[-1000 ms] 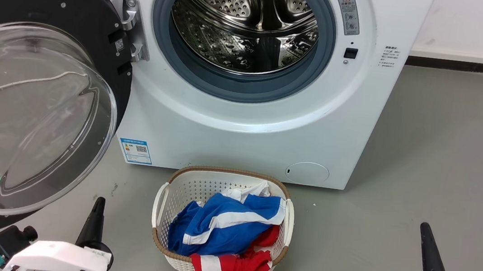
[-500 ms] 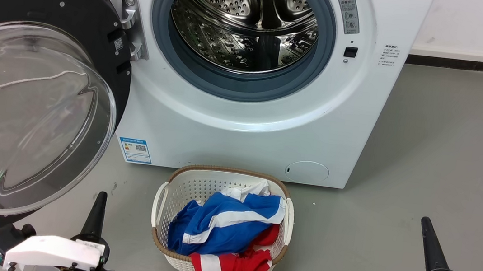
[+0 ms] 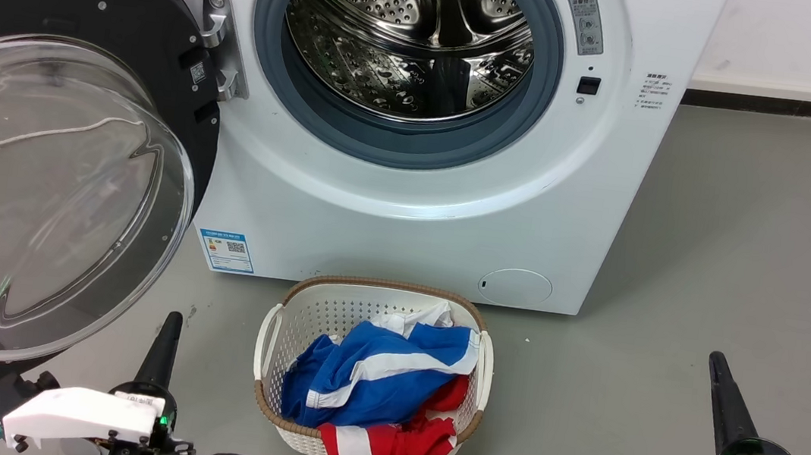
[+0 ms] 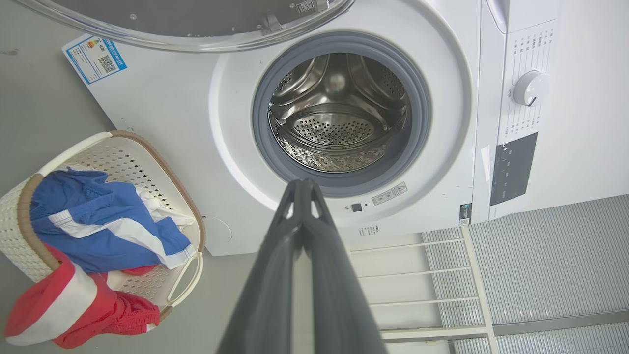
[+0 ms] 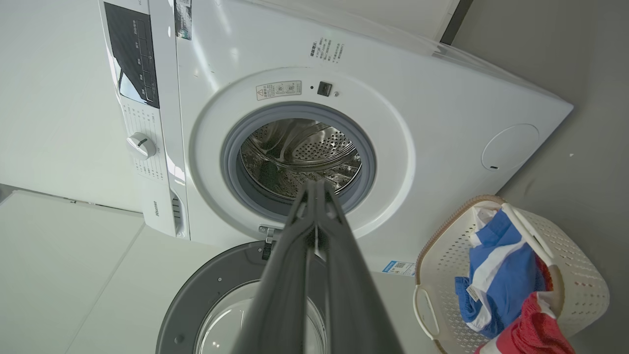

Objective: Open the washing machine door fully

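Both grippers had crept a little up the head view since a second earlier, more than the slight shift of the whole scene, while the door and basket lay as before.

At the far left, the washing machine door [image 3: 54, 164] hung swung wide on its hinge [image 3: 221, 46], clear of the opening. Its black rim was cut off by the left and top edges. Below it the left gripper [image 3: 171, 321] pointed up the frame over bare floor, touching nothing. In the left wrist view its fingers [image 4: 275, 275] were pressed together, with nothing between them.

The blue label [image 3: 227, 251] low on the washing machine [image 3: 415, 213] carried a QR code and print too small to read. At centre the steel drum [image 3: 412, 37] stood open inside the grey rubber ring [image 3: 384, 150], its top cut by the frame. Just before the machine, a white basket [image 3: 383, 286] held a blue-and-white cloth [image 3: 373, 376] and a red-and-white cloth [image 3: 396, 448]. The red one spilled over the near rim and ran off the bottom edge.

Right of the opening sat a grey warning sticker [image 3: 585, 20] with a red triangle, its characters unreadable, and a dark latch socket [image 3: 588, 86]. In the right wrist view "Hisense" [image 5: 156, 209] ran along the control strip below the dial [image 5: 141, 145].

At the lower right, the right gripper [image 3: 717, 362] was empty. Its fingers [image 5: 287, 285] were closed tip to tip, and its arm was cut by the corner.
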Controlling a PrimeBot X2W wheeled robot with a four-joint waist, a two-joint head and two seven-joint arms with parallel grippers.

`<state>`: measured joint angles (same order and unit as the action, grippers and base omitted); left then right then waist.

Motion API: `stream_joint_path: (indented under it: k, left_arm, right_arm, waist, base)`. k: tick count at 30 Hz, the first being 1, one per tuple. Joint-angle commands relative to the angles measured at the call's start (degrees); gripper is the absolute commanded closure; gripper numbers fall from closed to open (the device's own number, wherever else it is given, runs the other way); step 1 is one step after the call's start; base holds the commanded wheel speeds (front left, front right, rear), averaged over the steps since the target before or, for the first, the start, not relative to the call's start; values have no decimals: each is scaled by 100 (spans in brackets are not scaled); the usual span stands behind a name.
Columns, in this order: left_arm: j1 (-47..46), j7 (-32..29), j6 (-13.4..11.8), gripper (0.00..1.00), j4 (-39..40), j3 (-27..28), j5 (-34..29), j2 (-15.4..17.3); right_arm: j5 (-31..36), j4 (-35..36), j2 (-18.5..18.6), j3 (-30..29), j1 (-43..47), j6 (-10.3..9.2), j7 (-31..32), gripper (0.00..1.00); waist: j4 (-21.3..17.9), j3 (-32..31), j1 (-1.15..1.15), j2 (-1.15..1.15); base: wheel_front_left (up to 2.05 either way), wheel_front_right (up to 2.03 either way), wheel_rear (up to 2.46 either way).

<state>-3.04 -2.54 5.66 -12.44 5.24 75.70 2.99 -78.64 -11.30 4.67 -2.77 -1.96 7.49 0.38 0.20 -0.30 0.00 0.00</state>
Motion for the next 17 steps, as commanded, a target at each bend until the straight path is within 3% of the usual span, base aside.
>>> stream_joint_path:
  k: [1,17]
  left_arm:
    - [-136,-44,50,100,6,23,141,7]
    - [-255,-254,137,100,-95,92,1007,-5]
  right_arm:
    - [-142,-10,25,-17,-128,0,39,100]
    - [-950,-154,1,-93,-318,0,267,100]
  waist:
    - [-1,2,0,0]
    - [-11,26,0,0]
  base:
    - [0,0,0]
    - [0,0,0]
